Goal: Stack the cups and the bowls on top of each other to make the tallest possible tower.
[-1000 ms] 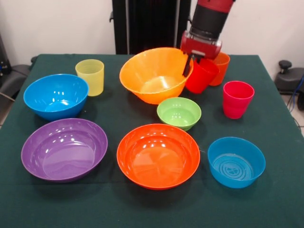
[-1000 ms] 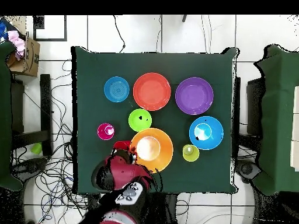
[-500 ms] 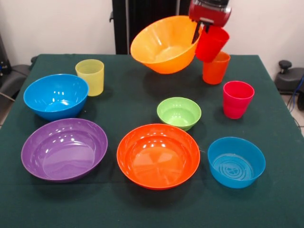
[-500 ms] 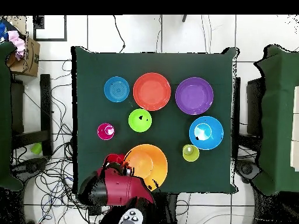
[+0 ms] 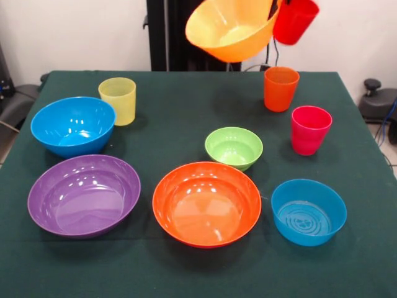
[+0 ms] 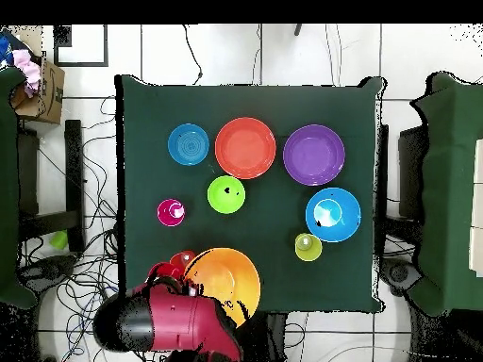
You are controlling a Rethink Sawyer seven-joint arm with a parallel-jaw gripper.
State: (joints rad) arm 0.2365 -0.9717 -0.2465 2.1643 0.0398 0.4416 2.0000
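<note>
The large yellow-orange bowl (image 5: 232, 28) hangs tilted high over the table's far side, and the red cup (image 5: 295, 18) hangs against its rim. A dark finger of my gripper (image 5: 273, 7) shows between them, shut on both. From overhead, the red arm (image 6: 170, 320) covers the gripper, with the bowl (image 6: 226, 281) and red cup (image 6: 179, 261) beside it. On the cloth stand the yellow cup (image 5: 118, 99), orange cup (image 5: 280, 88) and pink cup (image 5: 310, 129). Two blue bowls (image 5: 72, 125) (image 5: 308, 212), the purple bowl (image 5: 84, 194), orange-red bowl (image 5: 206, 203) and green bowl (image 5: 234, 148) stand there too.
A dark green cloth covers the table (image 5: 186, 93). The black pedestal column (image 5: 167, 34) rises behind it. Overhead, chairs (image 6: 453, 189) flank both sides, cables lie on the floor near the base, and a cardboard box (image 6: 42, 90) sits at the upper left.
The yellow-orange bowl and red cup have risen from the table to high above it, both carried by the gripper. The orange cup behind them now stands uncovered.
</note>
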